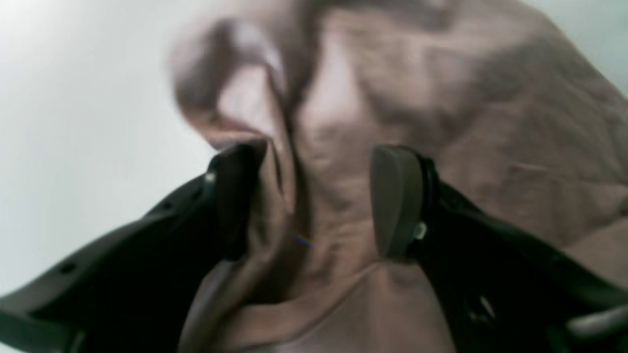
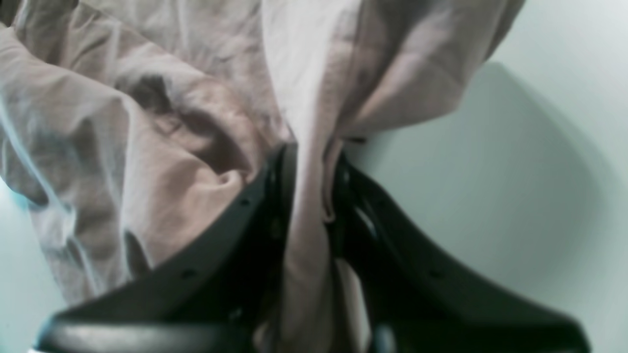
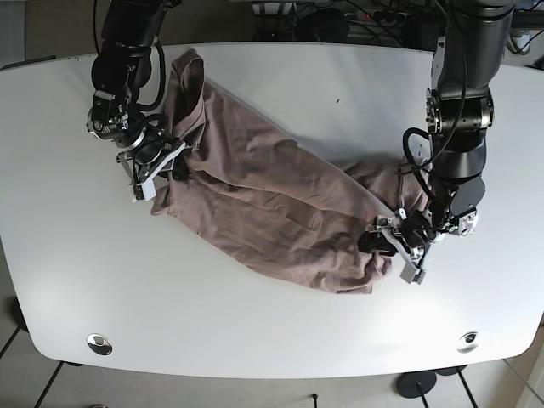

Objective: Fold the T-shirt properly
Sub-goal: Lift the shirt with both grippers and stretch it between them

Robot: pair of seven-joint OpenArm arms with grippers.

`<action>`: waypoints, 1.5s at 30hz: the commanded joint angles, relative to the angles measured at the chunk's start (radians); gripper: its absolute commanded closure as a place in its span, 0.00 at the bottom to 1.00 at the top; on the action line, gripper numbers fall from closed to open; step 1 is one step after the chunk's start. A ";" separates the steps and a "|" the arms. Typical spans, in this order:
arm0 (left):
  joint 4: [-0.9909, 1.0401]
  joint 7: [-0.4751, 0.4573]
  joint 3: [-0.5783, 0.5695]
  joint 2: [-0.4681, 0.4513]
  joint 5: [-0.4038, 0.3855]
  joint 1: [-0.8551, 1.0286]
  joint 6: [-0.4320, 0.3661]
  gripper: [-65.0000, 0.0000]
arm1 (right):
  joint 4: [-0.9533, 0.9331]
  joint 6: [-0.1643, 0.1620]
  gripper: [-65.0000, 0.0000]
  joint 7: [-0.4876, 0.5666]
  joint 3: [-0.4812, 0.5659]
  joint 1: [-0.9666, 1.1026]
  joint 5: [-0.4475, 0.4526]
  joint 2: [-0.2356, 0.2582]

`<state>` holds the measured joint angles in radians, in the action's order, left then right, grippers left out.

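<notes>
Brown T-shirt lies crumpled on white tabletop, stretched diagonally from far left toward near right. Right tool clamped on bunched fold at shirt's left end, fabric pinched tight between jaws. Left tool at shirt's near-right end, jaws spread apart, cloth bunched between them, one pad bare; wrist view blurred. Both arms dark, shirt wrinkled throughout.

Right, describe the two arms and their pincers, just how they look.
Both arms are black with silver-grey joint rings and loose black cables. The left arm is thick and cylindrical; the right arm is slimmer. The left pincer and right pincer have black curved fingers with small screw holes; the left shows dark oval pads.
</notes>
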<state>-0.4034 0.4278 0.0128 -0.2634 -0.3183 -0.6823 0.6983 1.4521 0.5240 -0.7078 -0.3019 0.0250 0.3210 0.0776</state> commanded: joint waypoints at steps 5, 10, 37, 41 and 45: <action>-0.004 0.003 -0.004 0.005 0.017 -0.001 0.000 1.00 | 0.025 0.005 0.96 0.020 -0.004 -0.013 0.019 0.008; -0.358 0.107 0.112 -0.040 0.017 0.148 0.000 1.00 | 0.197 0.005 0.97 0.032 -0.004 0.040 0.019 0.009; -1.078 0.527 0.295 -0.064 0.049 -0.287 0.000 1.00 | 0.295 0.008 0.96 -0.341 0.004 -0.821 0.020 0.166; -1.087 0.530 0.296 -0.072 0.055 -0.330 0.000 1.00 | 0.327 0.038 0.96 -0.347 0.004 -0.885 0.020 0.166; -1.153 0.526 0.327 -0.093 0.054 -0.193 0.000 1.00 | 0.370 0.098 0.96 -0.341 0.002 -0.755 0.020 0.156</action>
<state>-1.5448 0.9497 0.3321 -0.3359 -0.3119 -0.8383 0.7204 1.8126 0.6407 -1.0416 -0.2882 -0.6991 0.3901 0.2195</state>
